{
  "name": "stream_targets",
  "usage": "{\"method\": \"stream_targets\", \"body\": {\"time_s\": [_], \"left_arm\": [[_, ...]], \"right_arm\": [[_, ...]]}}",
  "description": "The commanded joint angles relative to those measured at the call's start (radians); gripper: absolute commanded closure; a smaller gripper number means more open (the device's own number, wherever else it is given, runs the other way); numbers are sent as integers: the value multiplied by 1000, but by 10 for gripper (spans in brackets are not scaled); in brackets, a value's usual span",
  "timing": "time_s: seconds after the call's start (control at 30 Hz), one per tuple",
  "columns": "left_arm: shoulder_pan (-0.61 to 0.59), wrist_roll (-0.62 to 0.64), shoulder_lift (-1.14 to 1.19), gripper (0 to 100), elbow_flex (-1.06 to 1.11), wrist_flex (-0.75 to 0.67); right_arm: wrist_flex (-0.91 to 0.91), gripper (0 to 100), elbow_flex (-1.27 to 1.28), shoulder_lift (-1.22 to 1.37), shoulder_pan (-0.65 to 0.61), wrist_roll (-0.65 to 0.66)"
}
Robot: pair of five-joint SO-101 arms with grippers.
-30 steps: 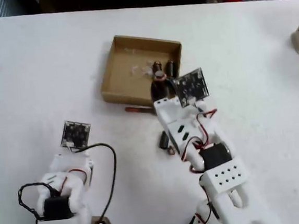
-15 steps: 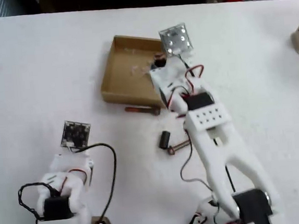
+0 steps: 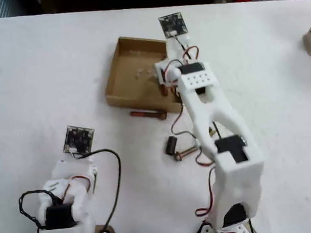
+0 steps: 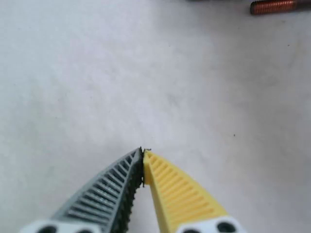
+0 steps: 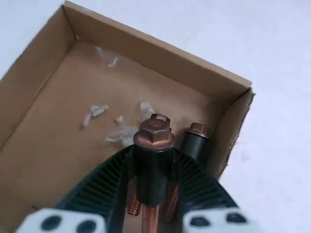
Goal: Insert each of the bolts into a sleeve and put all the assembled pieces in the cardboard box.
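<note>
From above, the right arm (image 3: pixel 200 99) lies stretched over the cardboard box (image 3: pixel 130 80), with a bolt (image 3: pixel 149 114) and a sleeve (image 3: pixel 171 145) loose on the table (image 3: pixel 42 66) nearer; the left gripper (image 4: pixel 143 153) has its jaws together above the table; the right gripper (image 5: pixel 153 162) is clamped on a sleeved bolt (image 5: pixel 154 141) over the box floor, beside another assembled piece (image 5: pixel 196 141).

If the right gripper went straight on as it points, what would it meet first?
Its held bolt and sleeve would probably touch the cardboard box floor first, though depth is unclear.

One cardboard box (image 3: pixel 135 100), two loose bolts (image 3: pixel 149 114) (image 3: pixel 187 153), one loose sleeve (image 3: pixel 171 145), at least two bolt-and-sleeve assemblies (image 5: pixel 155 133) (image 5: pixel 196 141), two arms (image 3: pixel 65 201) (image 3: pixel 209 112)
</note>
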Motion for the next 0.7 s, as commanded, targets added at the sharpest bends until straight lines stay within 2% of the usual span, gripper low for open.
{"method": "stream_targets", "body": {"time_s": [0.0, 0.37, 0.57, 0.67], "left_arm": [[-7, -11, -10, 977, -2, 6], [-7, -11, -10, 977, -2, 6], [-7, -11, -10, 977, -2, 6], [-7, -11, -10, 977, -2, 6]], "right_arm": [[125, 981, -258, 97, 13, 9], [389, 979, -698, 392, 31, 8], [481, 844, -798, 423, 22, 8], [521, 848, -802, 418, 21, 8]]}}
